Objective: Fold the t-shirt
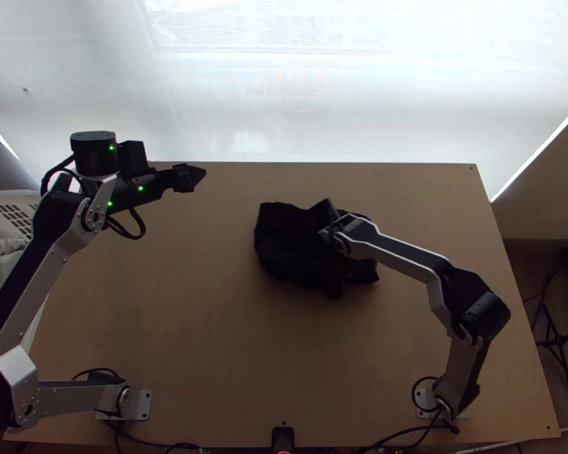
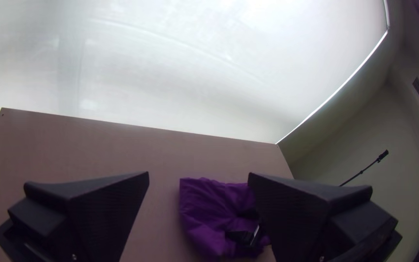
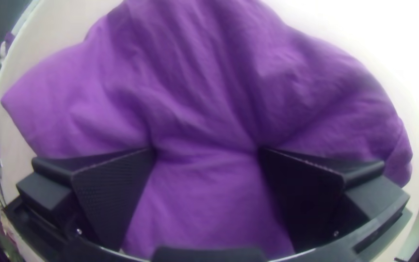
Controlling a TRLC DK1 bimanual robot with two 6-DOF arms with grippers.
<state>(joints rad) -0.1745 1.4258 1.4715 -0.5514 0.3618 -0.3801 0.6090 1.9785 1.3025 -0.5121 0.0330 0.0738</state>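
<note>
"T-shirt (image 1: 284,246) aside, what is the largest thing you see?"

"The pale blind (image 1: 284,83) behind everything. Next comes the light wooden counter (image 1: 185,303), with its far edge along the foot of the blind."

"And after those?"

"Two arms. The left arm (image 1: 38,284) rises at the counter's left side, and the right arm (image 1: 413,261) angles inward over the cloth. Beyond the left side is a white basket (image 1: 2,198) with pale cloth (image 1: 2,261) in it. Off to the right, a black stand (image 1: 560,344) is on the floor."

"How does the shirt lie?"

"Bunched, with uneven edges, near the middle of the counter and towards its far half. Creases run across it."

"Is either tool gripping it?"

"No. The left tool (image 1: 201,175) is released, its fingers (image 2: 115,201) wide apart, over the far left part of the counter, well away from the shirt. The right tool (image 1: 334,227) is at the shirt, also released: its fingers (image 3: 117,189) are spread, and a broad stretch of fabric lies between them, unpinched."
</note>
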